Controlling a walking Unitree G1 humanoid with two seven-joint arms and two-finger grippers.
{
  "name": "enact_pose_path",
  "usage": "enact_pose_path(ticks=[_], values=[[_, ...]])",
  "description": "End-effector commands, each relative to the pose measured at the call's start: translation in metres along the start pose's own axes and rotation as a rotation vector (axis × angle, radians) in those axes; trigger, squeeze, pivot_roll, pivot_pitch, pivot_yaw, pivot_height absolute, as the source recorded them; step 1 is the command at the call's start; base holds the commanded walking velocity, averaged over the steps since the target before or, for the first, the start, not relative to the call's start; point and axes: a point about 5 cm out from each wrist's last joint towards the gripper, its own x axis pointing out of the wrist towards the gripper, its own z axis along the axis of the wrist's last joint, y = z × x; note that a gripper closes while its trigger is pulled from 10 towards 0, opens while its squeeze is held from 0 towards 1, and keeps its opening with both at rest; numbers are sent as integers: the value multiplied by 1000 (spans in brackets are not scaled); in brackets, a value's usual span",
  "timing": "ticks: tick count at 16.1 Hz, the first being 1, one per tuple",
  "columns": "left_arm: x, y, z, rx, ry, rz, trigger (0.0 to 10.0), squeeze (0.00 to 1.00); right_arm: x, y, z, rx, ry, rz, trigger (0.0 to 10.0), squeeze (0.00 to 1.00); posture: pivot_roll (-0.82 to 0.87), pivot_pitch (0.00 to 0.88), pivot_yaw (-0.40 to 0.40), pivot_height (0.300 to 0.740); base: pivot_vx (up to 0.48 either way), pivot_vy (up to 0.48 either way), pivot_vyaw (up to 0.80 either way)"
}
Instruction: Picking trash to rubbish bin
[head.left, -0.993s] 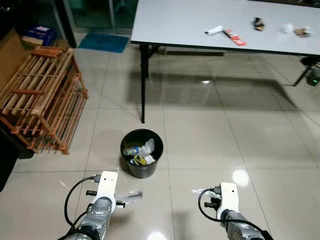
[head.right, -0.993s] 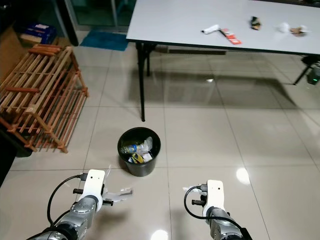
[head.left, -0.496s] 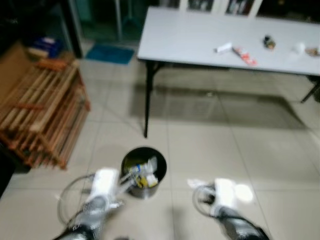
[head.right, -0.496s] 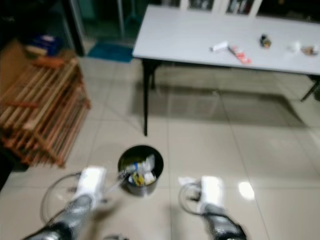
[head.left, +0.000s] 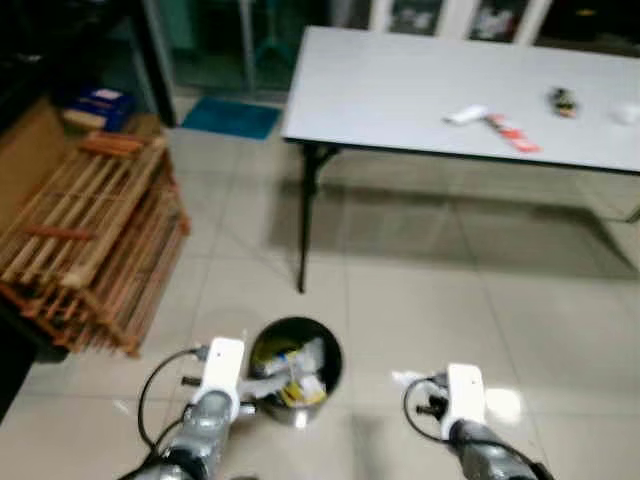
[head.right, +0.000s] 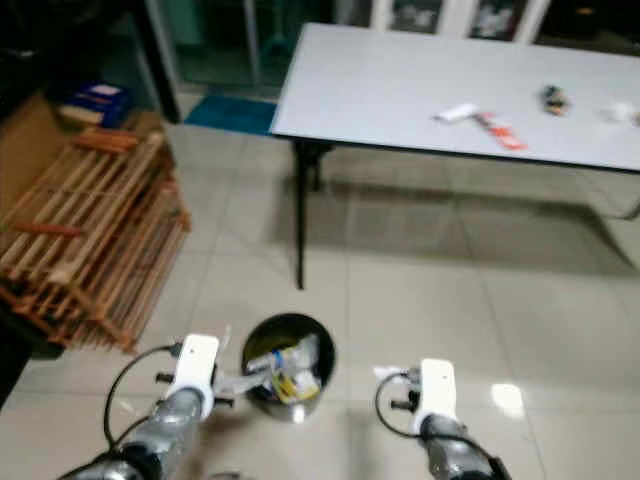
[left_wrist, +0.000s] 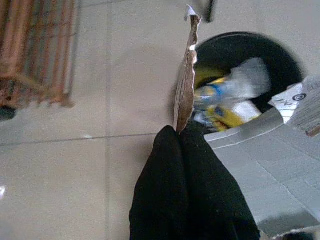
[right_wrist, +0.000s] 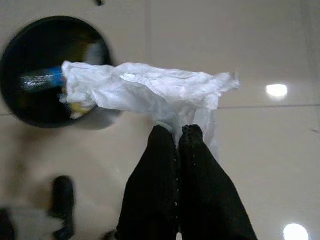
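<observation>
Left fingers (left_wrist: 181, 135) pinching brown wrapper (left_wrist: 186, 80), right fingers (right_wrist: 176, 137) clamping white tissue (right_wrist: 150, 90), bin (head.left: 296, 368) nearby

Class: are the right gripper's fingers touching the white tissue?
Touching. The right wrist view shows the right gripper with fingers shut, pinching the white tissue.

Looks like an office or meeting room rather than a home: glossy beige floor tiles (head.left: 420, 300) mirroring ceiling lights, a long grey folding surface (head.left: 440, 95) on black legs, glazed doors (head.left: 215, 40) behind, a blue mat (head.left: 230, 116), stacked wooden slatted racks (head.left: 90, 240), a black rubbish bin (head.left: 296, 368).
</observation>
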Motion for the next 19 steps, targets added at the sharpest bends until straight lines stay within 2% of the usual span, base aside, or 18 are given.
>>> enact_pose_path(ticks=[1,11,13,15,16,17,18,19], values=[[0,-3,0,4,5,-5,10000,0,-1,-4,-1,-2,8,-8,10000,0,-3,59,-47,740,424,0,0],[0,-6,-1,14,12,-31,10000,0,-1,-3,-1,-2,6,-7,10000,0,-2,63,-49,740,417,0,0],[0,-9,-1,41,7,-50,10000,0,0,-3,-1,-2,7,-7,10000,0,-1,65,-49,740,0,0,0],[-1,-14,-2,34,22,-87,10000,0,0,-3,0,-1,7,-8,10000,0,-2,65,-50,740,0,0,0],[-1,-20,-2,55,33,-142,10000,0,0,-3,0,-1,7,-8,10000,0,-2,66,-51,740,0,0,0],[-2,-28,-4,127,57,-217,10000,0,0,-3,0,-4,7,-7,10000,0,-2,66,-51,740,0,0,0],[-2,-28,-4,127,57,-217,10000,0,0,-3,0,-4,7,-7,10000,0,-2,66,-51,740,0,0,0],[-2,-33,-3,173,65,-251,10000,0,0,-3,0,-3,8,-8,10000,0,-6,63,-50,740,0,0,0]])
